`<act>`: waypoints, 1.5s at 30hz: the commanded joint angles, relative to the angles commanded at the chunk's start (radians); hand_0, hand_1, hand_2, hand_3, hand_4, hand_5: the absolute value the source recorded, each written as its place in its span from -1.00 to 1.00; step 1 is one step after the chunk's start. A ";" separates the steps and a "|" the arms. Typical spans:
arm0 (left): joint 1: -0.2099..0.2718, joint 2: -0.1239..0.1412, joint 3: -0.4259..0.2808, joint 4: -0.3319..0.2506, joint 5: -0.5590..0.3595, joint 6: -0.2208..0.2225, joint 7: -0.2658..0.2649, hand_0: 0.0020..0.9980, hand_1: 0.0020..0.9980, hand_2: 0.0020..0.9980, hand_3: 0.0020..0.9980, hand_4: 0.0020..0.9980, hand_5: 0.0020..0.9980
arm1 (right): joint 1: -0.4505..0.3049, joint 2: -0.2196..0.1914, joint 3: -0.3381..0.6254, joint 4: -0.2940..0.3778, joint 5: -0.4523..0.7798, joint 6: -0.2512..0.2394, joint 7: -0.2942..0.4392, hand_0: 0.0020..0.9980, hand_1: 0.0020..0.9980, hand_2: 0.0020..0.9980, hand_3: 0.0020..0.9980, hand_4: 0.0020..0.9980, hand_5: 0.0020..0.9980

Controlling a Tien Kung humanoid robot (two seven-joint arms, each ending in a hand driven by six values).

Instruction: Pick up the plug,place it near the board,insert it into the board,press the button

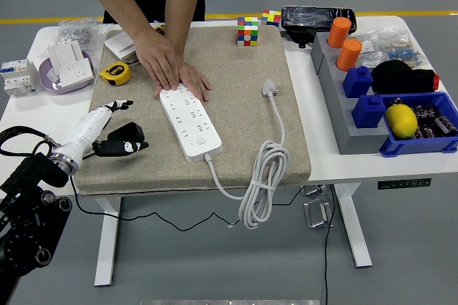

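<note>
Plug (270,89) on mat, close at left robot hand (114,132).

On the counter (325,158) lies 1 beige mat (236,104) carrying 1 white power strip (189,122), 1 white plug (269,89) on 1 coiled cable (263,176), and 1 black plug (122,140). There are 2 Rubik's cubes, 1 larger (247,31) and 1 smaller (271,16), 2 orange cylinders (339,31) (349,54), 2 blue blocks (357,81) (368,110), 1 yellow lemon (401,120), 1 blue bin (429,133) and 1 yellow tape measure (115,73). 2 person's hands (161,58) (192,80) rest at the strip; 1 robot hand (107,115) is in view.
</note>
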 joint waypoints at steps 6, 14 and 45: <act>-0.008 -0.001 0.001 0.026 0.000 0.022 0.003 0.72 0.75 0.62 0.70 1.00 -0.36 | 0.004 -0.002 0.007 0.000 -0.002 -0.001 0.000 0.67 0.59 0.52 0.54 1.00 1.00; -0.010 -0.006 0.005 0.060 0.000 0.026 0.005 0.68 0.72 0.60 0.67 1.00 -0.37 | 0.003 -0.003 0.009 -0.001 0.000 -0.001 0.000 0.67 0.59 0.52 0.54 1.00 1.00; -0.015 -0.006 -0.008 0.096 0.000 0.054 0.022 0.61 0.60 0.26 0.27 0.90 -0.20 | 0.006 -0.003 0.014 -0.002 0.002 0.000 0.001 0.67 0.59 0.52 0.54 1.00 1.00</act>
